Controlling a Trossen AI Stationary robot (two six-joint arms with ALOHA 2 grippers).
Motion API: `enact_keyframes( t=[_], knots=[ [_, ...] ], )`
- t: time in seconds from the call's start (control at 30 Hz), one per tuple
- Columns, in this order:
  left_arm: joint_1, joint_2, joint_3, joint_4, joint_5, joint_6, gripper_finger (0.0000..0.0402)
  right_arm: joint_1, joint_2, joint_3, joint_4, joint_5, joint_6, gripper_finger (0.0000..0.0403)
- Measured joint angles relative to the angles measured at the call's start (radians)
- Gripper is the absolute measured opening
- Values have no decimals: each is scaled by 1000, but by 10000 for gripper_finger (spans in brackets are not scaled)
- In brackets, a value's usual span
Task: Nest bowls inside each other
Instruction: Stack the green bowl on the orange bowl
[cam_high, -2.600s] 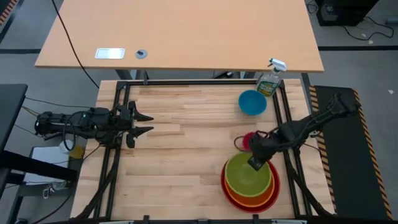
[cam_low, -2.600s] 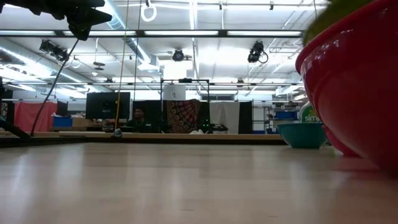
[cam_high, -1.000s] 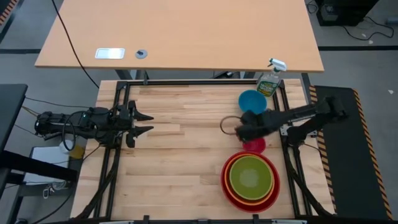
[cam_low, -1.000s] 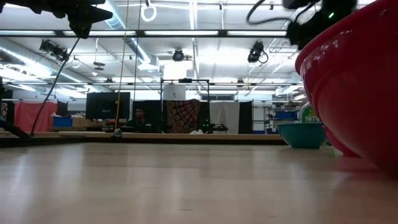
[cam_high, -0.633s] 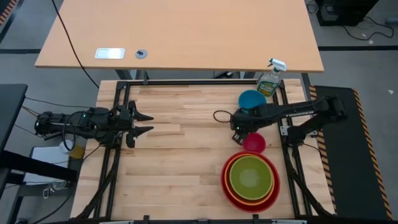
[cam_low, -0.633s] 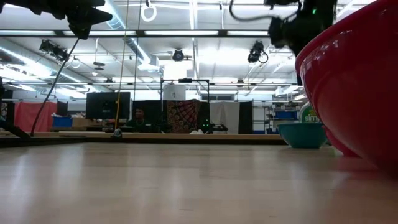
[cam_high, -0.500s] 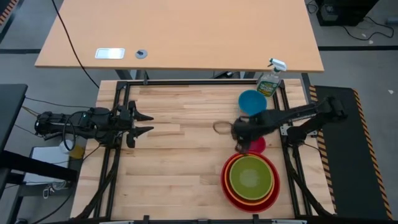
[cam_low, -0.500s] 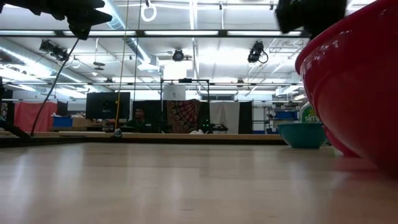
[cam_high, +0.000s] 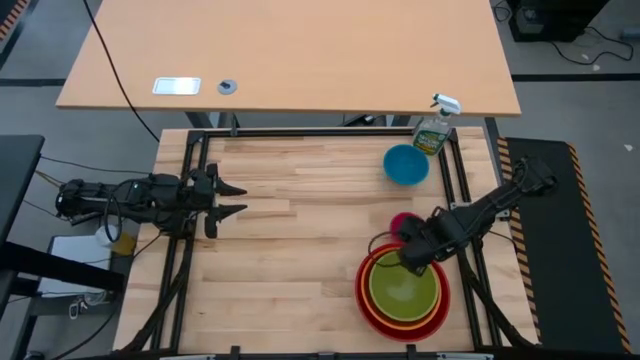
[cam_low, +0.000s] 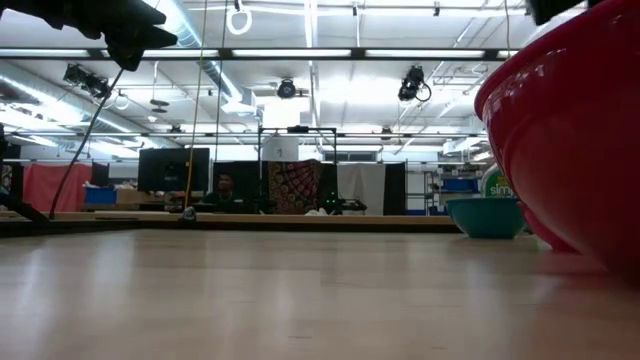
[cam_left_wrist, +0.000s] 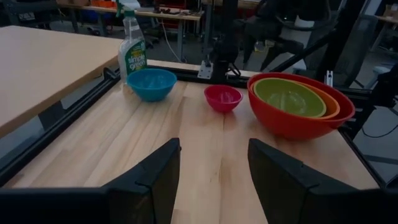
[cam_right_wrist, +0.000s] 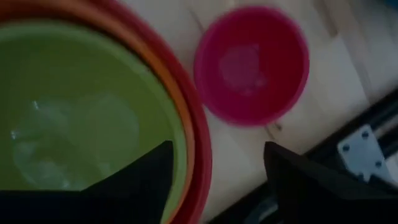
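Lime green bowl (cam_high: 402, 285) sits nested in the orange bowl (cam_left_wrist: 331, 106), which sits in the red bowl (cam_high: 402, 318) near the table's right front. The small pink bowl (cam_high: 402, 221) rests on its base just beyond that stack, and the blue bowl (cam_high: 406, 164) stands at the far right. My right gripper (cam_high: 412, 258) hangs open, pointing down, above the stack's far rim, beside the pink bowl (cam_right_wrist: 252, 65), with nothing between its fingers. My left gripper (cam_high: 236, 198) waits open at the table's left side.
A green spray bottle (cam_high: 435, 128) stands at the far right corner behind the blue bowl. Black frame rails (cam_high: 462, 190) run along the table's sides. Bare wood (cam_high: 300, 240) stretches between the two arms.
My right gripper has swung from between the blue and pink bowls toward the table's near edge, past the pink bowl, to above the stack's far rim, turning as it went. It carries nothing. The lime green bowl has gone down into the orange bowl.
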Motion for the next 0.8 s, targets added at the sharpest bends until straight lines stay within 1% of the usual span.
enact_keyframes(
  t=[0.13,0.27,0.47,0.67,0.8],
  knots=[
    [0,0,0,0,0,-1,192,23,0,-31,4,-40,54,305],
    [0,0,0,1,0,-1,192,49,0,-81,5,-90,137,327],
    [0,0,0,20,0,0,192,82,0,-123,4,-99,196,319],
    [0,0,0,20,-1,0,192,81,0,-126,7,-92,196,308],
    [0,0,0,20,0,0,192,81,2,-126,10,-65,196,306]
  ],
)
